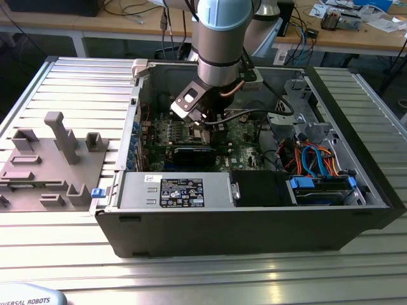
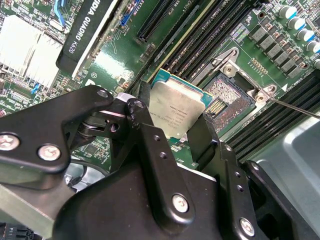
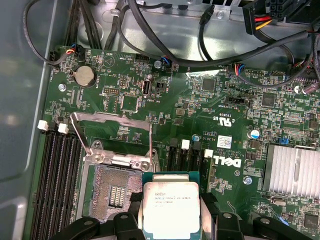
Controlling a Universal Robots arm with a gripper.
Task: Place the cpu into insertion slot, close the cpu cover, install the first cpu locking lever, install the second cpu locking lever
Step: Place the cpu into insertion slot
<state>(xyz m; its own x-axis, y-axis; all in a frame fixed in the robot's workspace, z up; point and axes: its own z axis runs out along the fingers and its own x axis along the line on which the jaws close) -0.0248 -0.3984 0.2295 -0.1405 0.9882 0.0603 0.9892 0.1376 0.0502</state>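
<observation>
The cpu [image 2: 176, 111], silvery face showing, is pinched at two opposite edges by my gripper [image 2: 175, 127], which is shut on it. It hangs just above the green circuit board, beside the insertion slot [image 2: 227, 100] and partly over its edge. In the first wrist view the cpu [image 3: 170, 207] sits next to the open insertion slot [image 3: 112, 192], whose dark contact field is bare. The cpu cover [image 3: 112, 137] stands swung up off the slot at its far edge. A thin locking lever [image 2: 295, 107] sticks out beside the slot. In the exterior view the gripper [image 1: 203, 124] is deep inside the case.
Black memory slots [image 3: 57, 175] run along one side of the socket. A ribbed heatsink [image 3: 295, 167] and a black graphics card [image 2: 85, 35] lie on the other. Cables [image 3: 200, 30] cross above the board. A grey fixture [image 1: 57, 159] sits at the exterior view's left.
</observation>
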